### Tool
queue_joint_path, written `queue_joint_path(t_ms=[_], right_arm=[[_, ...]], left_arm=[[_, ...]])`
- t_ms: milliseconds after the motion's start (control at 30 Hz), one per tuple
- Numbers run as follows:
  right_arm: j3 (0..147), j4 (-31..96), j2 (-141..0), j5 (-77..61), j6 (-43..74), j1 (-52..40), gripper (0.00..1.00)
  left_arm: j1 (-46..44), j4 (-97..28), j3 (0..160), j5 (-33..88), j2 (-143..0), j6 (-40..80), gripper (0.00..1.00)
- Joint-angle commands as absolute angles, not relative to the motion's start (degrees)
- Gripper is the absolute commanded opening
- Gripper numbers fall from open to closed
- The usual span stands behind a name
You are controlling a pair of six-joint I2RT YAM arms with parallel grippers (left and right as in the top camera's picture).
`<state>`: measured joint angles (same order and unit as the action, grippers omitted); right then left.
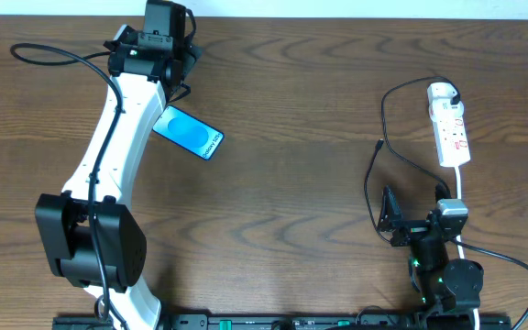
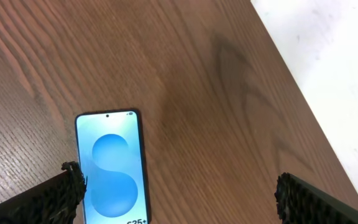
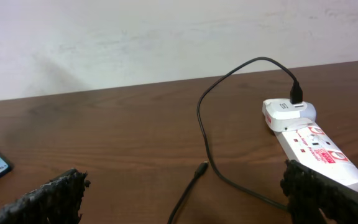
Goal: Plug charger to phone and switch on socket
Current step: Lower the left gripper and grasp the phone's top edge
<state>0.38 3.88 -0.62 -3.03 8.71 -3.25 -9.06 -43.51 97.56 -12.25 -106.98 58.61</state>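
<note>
Left hand (image 2: 179,184) hangs over the phone (image 2: 112,168), released, fingers (image 2: 67,193) spread wide, nothing in it. Phone lies flat on the counter (image 1: 291,101), screen up, on the left part, well apart from the charger (image 3: 199,115) and socket (image 1: 451,128) over on the right.

Step, as I read it: get hold of the phone so it can meet the plug tip (image 3: 201,167). To do it well:
- Phone sits off-centre, just beside the finger at the wrist pic's left, so shift the hand that way first.
- Then drop & close on the two long edges, not the glass.
- Front cam dot is at the far end in the wrist view, so the port end is prob. the one nearest the hand. Leave it uncovered.

Right hand (image 3: 182,186) is also released & empty, near the plug tip, which lies loose on the counter. Socket switch on/off: can't tell.

Views:
- Overhead alone shows the whole gap btw phone and tip, but the arm hides the left fingers and part of the phone.
- Left wrist alone shows the off-centre line-up.
- Right wrist shows up close the cable's other end going into the white adapter (image 3: 289,112) on the socket, plus a phone corner at its far-left edge.
</note>
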Motion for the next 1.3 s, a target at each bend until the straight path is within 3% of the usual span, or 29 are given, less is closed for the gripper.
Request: queue_joint_path(t_ms=[0,600,833,1267], right_arm=[[0.3,4.1,-0.38,-3.31,9.15,-3.38,0.99],[0.3,4.1,-0.38,-3.31,9.17,-3.38,0.99],[0.3,4.1,-0.38,-3.31,9.17,-3.38,0.99],[0.3,4.1,-0.38,-3.31,9.17,-3.38,0.99]], left_arm=[[-9.45,-43.7,98.59,-12.84,-107.39,59.24,0.99],[-10.02,-43.05,98.59,-12.4,-107.94,61.91,0.98],[-9.87,-48.71,98.59,-12.84,-110.72,65.69,0.98],[-7.99,-50.63,98.59,-1.93,-120.33,63.72,0.98]])
